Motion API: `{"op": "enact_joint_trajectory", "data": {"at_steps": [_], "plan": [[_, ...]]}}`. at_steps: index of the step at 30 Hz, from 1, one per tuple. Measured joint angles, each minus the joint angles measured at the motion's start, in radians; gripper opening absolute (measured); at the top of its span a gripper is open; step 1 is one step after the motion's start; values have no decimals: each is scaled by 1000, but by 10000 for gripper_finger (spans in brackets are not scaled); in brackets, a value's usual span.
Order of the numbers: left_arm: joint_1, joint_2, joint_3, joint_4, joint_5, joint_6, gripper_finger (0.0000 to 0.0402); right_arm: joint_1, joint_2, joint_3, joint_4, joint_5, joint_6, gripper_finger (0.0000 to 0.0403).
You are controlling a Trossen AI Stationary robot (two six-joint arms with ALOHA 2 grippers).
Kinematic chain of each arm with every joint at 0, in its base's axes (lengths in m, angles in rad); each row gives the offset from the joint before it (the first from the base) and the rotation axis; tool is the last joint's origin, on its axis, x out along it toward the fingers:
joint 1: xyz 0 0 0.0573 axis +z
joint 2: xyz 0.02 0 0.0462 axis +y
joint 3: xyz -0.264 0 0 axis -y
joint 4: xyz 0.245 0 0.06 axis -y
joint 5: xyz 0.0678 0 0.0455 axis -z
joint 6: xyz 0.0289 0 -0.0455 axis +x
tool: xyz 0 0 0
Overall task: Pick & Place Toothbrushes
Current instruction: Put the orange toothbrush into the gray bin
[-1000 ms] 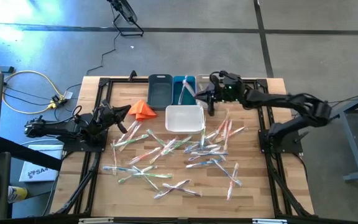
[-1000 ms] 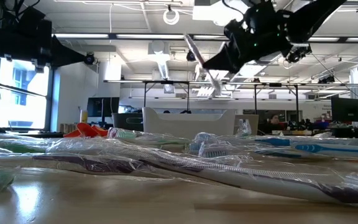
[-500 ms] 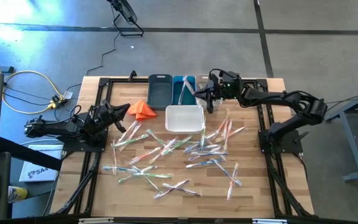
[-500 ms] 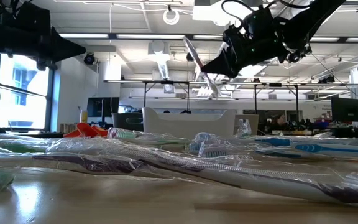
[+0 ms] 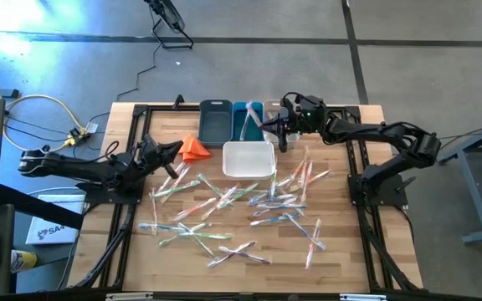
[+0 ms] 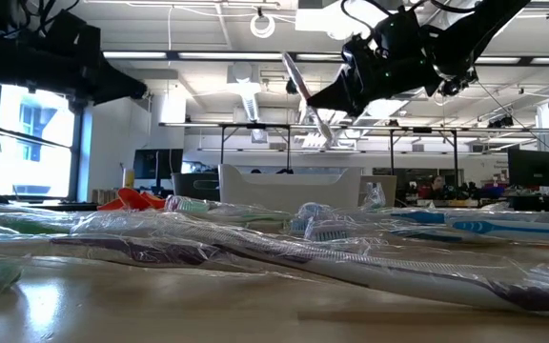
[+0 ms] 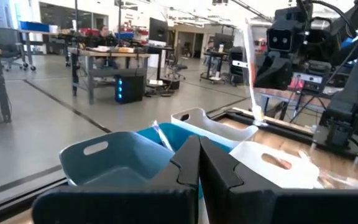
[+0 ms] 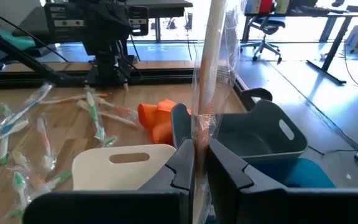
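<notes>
Many wrapped toothbrushes [image 5: 241, 205] lie scattered on the wooden table [image 5: 341, 251]. My right gripper [image 5: 273, 125] hangs at the far side over the teal bin [image 5: 246, 121], shut on one whitish wrapped toothbrush [image 6: 308, 100]. That toothbrush stands steeply, high above the bins. My left gripper [image 5: 176, 148] is shut with nothing in it. It hovers level above the table's left part, beside the orange cloth [image 5: 194, 149] and well above it in the low view [image 6: 133, 90]. My right gripper pinches the wrapped toothbrush between its two fingers, about mid-length [image 8: 201, 127]. The fingers come nearly level from the table's right side and lie across the brush. The brush stands almost upright, slightly tilted, lifted clear above the bins, with its wrapper crinkled beside the fingers.
A grey-blue bin [image 5: 216, 121] stands at the far edge left of the teal bin. A white bin [image 5: 248, 159] sits just nearer, with the toothbrush heap in front of it and to its right. Black frame rails [image 5: 132, 209] run along both table sides.
My left gripper has gone toward the table's right, closer to the orange cloth, and stays shut and about level. My right gripper has kept its hold on the toothbrush over the bins.
</notes>
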Motion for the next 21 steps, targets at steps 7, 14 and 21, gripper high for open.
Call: {"op": "enact_joint_trajectory", "data": {"at_steps": [7,14,21], "plan": [[0,117,0,99,-1,-12,0,0,0,0,0,-1,0,20],[0,191,0,182,42,-31,0,0,0,0,-1,-2,0,20],[25,271,34,216,78,-29,0,0,0,0,2,-2,0,20]]}}
